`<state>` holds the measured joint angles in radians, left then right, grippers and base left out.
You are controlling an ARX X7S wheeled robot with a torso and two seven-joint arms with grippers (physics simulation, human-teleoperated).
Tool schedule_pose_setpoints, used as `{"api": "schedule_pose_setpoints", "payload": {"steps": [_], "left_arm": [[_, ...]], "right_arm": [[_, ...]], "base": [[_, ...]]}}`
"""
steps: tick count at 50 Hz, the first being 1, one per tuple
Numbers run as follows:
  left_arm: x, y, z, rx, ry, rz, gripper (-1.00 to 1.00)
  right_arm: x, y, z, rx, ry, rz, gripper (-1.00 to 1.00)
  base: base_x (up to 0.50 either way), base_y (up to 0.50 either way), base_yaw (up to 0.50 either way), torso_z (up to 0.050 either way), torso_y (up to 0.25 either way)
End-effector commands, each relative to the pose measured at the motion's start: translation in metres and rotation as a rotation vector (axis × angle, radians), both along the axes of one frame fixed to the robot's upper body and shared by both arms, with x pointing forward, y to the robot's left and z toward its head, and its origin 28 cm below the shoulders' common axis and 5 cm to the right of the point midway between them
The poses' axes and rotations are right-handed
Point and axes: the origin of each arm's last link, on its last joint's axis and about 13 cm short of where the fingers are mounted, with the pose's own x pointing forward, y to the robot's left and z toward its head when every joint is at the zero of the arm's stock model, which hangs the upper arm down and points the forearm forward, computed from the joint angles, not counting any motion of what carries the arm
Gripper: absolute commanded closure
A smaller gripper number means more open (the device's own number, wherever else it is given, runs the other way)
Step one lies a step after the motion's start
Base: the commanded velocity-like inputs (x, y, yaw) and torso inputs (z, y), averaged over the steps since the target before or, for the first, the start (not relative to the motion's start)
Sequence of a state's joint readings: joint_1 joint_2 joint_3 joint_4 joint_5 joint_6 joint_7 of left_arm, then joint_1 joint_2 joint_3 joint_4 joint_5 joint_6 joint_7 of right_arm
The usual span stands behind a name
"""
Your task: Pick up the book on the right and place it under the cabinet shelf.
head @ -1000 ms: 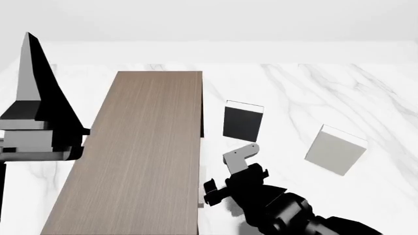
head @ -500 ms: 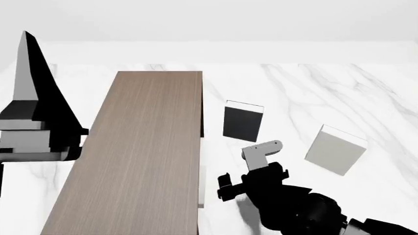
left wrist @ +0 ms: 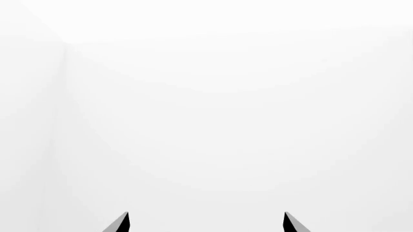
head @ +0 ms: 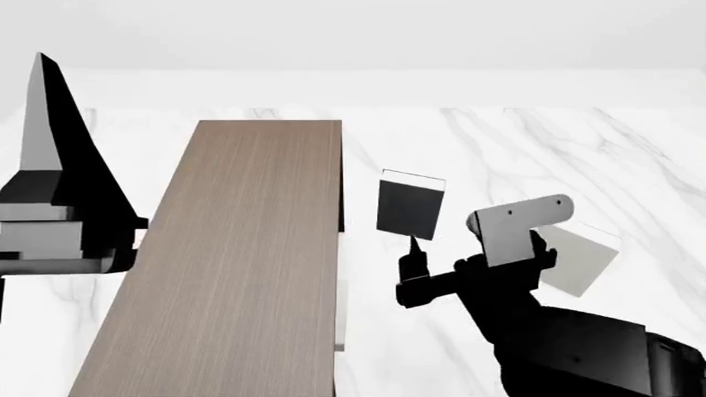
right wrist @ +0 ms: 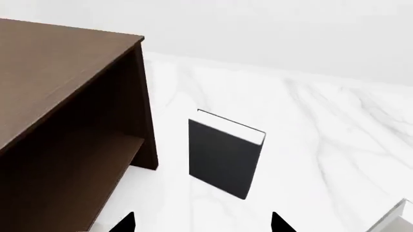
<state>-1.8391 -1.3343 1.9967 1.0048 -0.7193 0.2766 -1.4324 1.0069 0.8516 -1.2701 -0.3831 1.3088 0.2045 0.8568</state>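
On the white marble counter [head: 617,157], our right gripper [right wrist: 201,223] hung above the surface between the black-covered book [head: 409,208] and the pale book [head: 583,258], its jaws spread apart and holding nothing. The pale book lay flat at the right, partly hidden behind our right arm and apart from the dark wood-grain cabinet shelf [head: 237,256] standing at the left. Our left gripper [left wrist: 205,223] was raised beside the cabinet, its jaws parted and empty, facing only blank white. We could read no title, brand or label on either cover.
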Motion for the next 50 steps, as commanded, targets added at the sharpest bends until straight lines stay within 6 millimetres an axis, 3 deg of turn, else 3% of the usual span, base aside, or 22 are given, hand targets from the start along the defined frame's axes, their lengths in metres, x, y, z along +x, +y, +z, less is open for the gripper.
{"api": "schedule_pose_setpoints", "payload": {"steps": [1,14,30,50], "left_arm": [[-0.001,0.000,0.000,-0.002,-0.002,0.000,-1.00],[0.001,0.000,-0.001,-0.003,0.000,0.003,-1.00],[-0.004,0.001,0.002,-0.013,-0.013,0.002,-1.00],[-0.008,0.001,0.005,-0.038,-0.047,0.012,-1.00]], "right_arm": [[-0.030,-0.005,0.031,0.036,-0.148,0.009,-1.00],[-0.059,-0.004,0.057,0.127,-0.383,0.043,-1.00],[-0.096,-0.003,0.074,0.216,-0.548,0.049,-1.00],[-0.118,-0.014,0.086,0.332,-0.717,-0.018,-1.00]], "base": [[0.00,0.00,0.00,0.000,0.000],[0.00,0.00,0.00,0.000,0.000],[0.00,0.00,0.00,0.000,0.000],[0.00,0.00,0.00,0.000,0.000]]}}
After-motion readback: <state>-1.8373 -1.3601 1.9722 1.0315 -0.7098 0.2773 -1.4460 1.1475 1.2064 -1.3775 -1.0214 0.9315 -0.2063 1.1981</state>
